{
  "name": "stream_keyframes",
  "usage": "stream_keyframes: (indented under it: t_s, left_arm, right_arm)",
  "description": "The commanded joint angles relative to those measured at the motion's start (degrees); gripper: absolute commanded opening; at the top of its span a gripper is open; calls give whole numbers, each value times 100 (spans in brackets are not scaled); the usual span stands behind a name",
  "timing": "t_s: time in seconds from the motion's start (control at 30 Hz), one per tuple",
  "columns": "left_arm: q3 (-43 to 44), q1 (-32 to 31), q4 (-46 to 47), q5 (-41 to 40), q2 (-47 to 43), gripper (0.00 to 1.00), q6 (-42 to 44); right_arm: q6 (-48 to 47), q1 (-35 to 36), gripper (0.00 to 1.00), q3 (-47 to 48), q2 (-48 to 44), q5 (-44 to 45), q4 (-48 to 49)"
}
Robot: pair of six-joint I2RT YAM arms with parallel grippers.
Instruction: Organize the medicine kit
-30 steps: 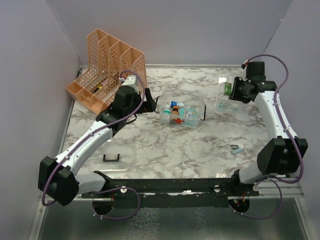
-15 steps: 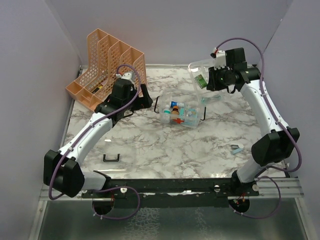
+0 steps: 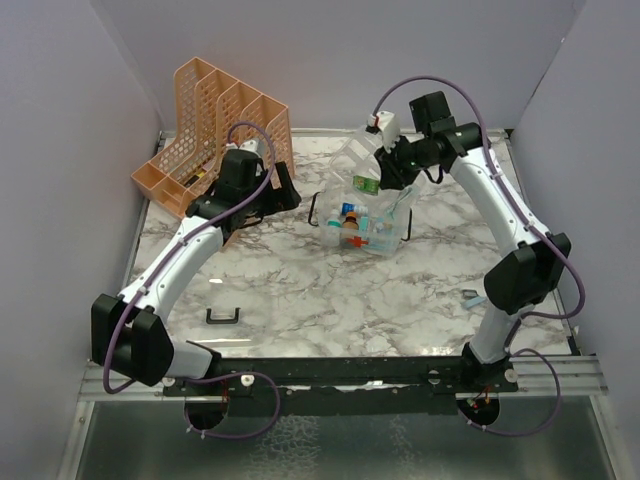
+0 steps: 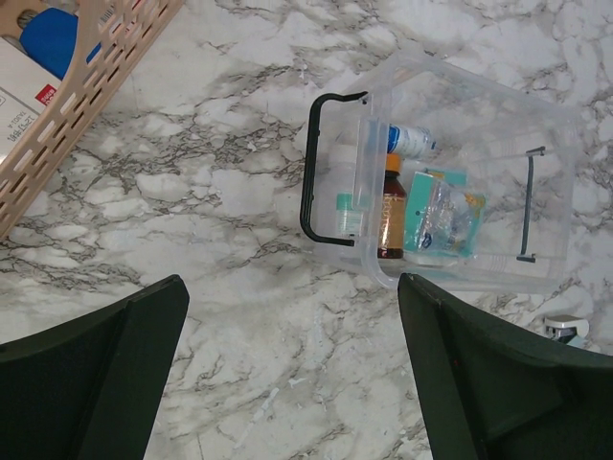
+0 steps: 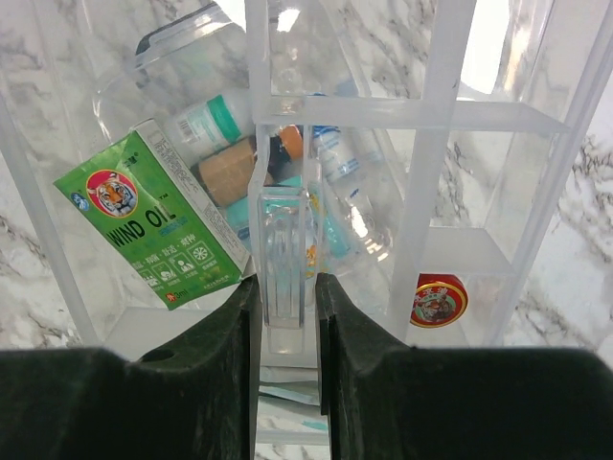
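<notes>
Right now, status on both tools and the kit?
Left tool open, empty. Right tool shut on clear tray, above medicine kit. Nothing seen blocking.

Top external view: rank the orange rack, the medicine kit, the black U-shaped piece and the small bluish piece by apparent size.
1. orange rack
2. medicine kit
3. black U-shaped piece and small bluish piece: both tiny and too alike to rank.

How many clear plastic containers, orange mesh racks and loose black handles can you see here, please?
Clear plastic containers: 2 (medicine kit, divided tray)
Orange mesh rack: 1
Loose black handle: 1
Total: 4
</notes>
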Motion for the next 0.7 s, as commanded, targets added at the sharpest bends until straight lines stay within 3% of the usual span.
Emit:
stream_keyframes:
  t_s: [0.0,0.27,0.67]
  left_arm:
    - [311,49,-142,182,73,94,-2]
    - [719,105,-270,265,284,93,-94]
    - [928,249,-235,1069,854,88,-514]
  right_arm:
    - [-907,84,1,489,343,-450,-625]
    - [-1450,374,1,742,973,45,-894]
    - [-2027,756,1,1769,1935,934,-1053]
